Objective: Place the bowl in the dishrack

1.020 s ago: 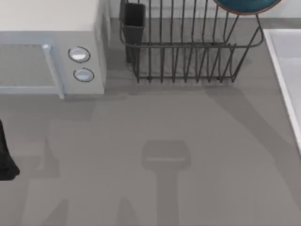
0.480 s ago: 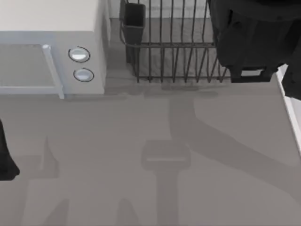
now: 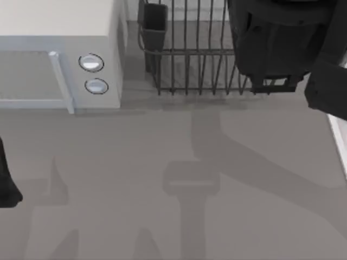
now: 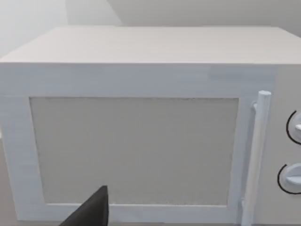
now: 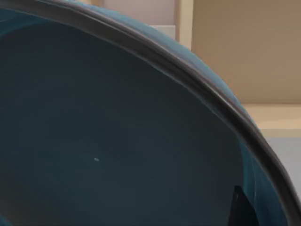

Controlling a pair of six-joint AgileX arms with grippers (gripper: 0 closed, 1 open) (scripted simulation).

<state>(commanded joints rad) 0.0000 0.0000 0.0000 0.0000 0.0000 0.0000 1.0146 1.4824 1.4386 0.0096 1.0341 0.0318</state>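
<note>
Bowl point(image 5: 108, 132) sits close before our right jaws, whose grip we cannot tell; our right arm point(image 3: 282, 43) has swung over the dishrack point(image 3: 190, 65), nearing release.

Dark wire dishrack point(image 3: 190, 59) at twelve o'clock on the table, upright tines in rows, dark rectangular cutlery cup point(image 3: 154, 24) at its left corner, right part hidden behind a black arm. Teal bowl point(image 5: 108, 136) with dark rim, glossy interior, seen close.
</note>
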